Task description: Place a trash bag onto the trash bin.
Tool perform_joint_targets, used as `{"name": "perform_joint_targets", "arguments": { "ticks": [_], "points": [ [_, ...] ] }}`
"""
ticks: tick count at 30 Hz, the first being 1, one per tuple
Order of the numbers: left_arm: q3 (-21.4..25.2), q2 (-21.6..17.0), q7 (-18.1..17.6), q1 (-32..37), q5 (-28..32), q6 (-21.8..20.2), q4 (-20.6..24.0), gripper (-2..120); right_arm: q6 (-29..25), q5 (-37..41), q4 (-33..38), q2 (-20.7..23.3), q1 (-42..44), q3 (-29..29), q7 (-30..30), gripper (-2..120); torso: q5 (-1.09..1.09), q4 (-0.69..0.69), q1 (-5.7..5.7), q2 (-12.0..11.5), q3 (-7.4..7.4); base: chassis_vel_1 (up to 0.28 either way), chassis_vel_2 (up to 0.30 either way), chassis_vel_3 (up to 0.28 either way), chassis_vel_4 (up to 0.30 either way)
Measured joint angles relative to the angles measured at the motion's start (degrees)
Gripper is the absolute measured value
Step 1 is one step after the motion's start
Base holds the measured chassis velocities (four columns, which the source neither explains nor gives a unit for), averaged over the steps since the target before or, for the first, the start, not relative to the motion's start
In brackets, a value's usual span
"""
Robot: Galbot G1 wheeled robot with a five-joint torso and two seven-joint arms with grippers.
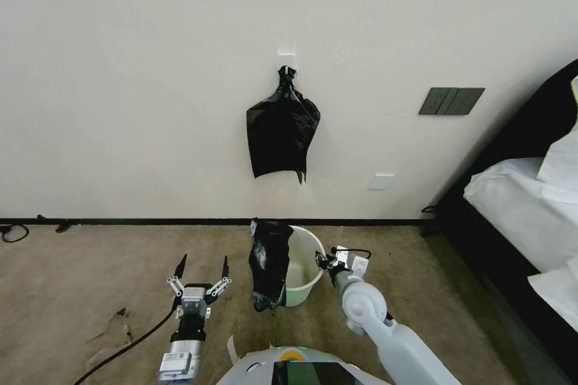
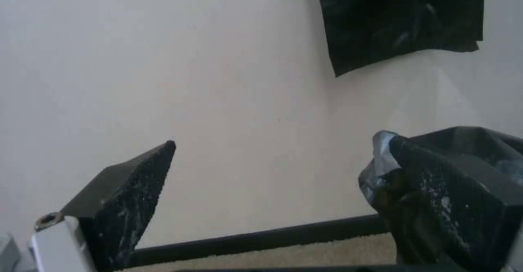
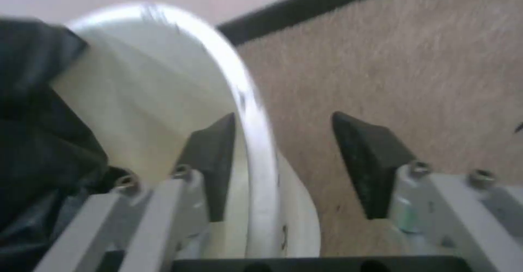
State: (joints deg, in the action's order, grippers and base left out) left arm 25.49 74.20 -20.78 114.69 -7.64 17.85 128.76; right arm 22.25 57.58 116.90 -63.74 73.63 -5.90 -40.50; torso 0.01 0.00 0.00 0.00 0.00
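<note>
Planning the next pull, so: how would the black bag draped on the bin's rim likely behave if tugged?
The trash bag is thin, crinkled film hanging limp over the trash bin rim, so it is probably floppy and light. Its glossy surface suggests it may slip off. The right gripper, open astride the rim, could steady the seemingly light bin.

1. The trash bin (image 1: 304, 271) is standing on the carpet (image 1: 90, 277), close before the wall (image 1: 150, 102).
2. The trash bag (image 1: 269, 264) is hanging over the bin's left rim, trailing down its outer left side.
3. The right gripper (image 1: 322, 261) is straddling the bin's right rim, one finger inside, one outside, jaws parted.
4. The left gripper (image 1: 202, 267) is hovering left of the bag, apart from it, fingers spread.
5. A second bag bunch (image 1: 280, 132) is hanging from a wall hook (image 1: 286, 59), above the bin.
6. A bed (image 1: 530, 204) is sitting at the far right.
</note>
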Motion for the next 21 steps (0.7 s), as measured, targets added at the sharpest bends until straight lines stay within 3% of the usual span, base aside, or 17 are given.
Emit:
{"name": "perform_joint_targets", "arguments": {
  "ticks": [5,7,10,13,15,18,21],
  "points": [
    [-0.04,-0.12,-0.01,0.01,-0.01,0.02,0.03,100,1.37,-1.29,4.87,2.02,1.90,-1.44,-0.25,65,0.00,0.00,0.00,0.00,0.00,0.000,0.000,0.000,0.000],
    [-0.06,-0.15,-0.07,-0.08,0.00,0.03,-0.19,100,2.00,-4.22,8.87,3.72,4.32,-2.42,-0.39,77,0.00,0.00,0.00,0.00,0.00,0.000,0.000,0.000,0.000],
    [-0.04,-0.13,-0.11,-0.20,0.35,0.03,-0.58,100,2.08,-9.09,12.45,5.31,6.53,-2.91,0.52,84,-0.01,-0.02,0.00,0.00,0.00,0.000,0.000,0.000,0.000],
    [0.27,0.01,-0.09,-0.73,1.49,-0.55,-1.64,100,3.35,-14.56,18.00,8.03,7.76,-2.32,4.28,97,0.00,-0.01,0.00,0.00,0.00,0.000,0.000,0.000,0.000],
    [0.31,0.02,-0.08,-0.78,1.62,-0.64,-1.73,100,3.52,-14.81,18.33,8.24,7.72,-2.18,4.63,97,-0.01,-0.01,0.00,0.00,0.00,0.000,0.000,0.000,0.000],
    [1.94,-0.02,0.62,-2.13,4.71,-2.25,-4.05,100,9.01,-15.35,22.97,12.50,3.32,2.18,11.52,100,-0.02,-0.01,0.00,0.00,0.00,0.000,0.000,0.000,0.000],
    [2.75,0.10,1.37,-3.04,6.34,-3.24,-4.71,100,11.68,-13.78,23.24,14.97,-2.15,5.53,14.85,100,-0.01,0.01,0.00,0.00,0.00,0.000,0.000,0.000,0.000]
  ]
}}
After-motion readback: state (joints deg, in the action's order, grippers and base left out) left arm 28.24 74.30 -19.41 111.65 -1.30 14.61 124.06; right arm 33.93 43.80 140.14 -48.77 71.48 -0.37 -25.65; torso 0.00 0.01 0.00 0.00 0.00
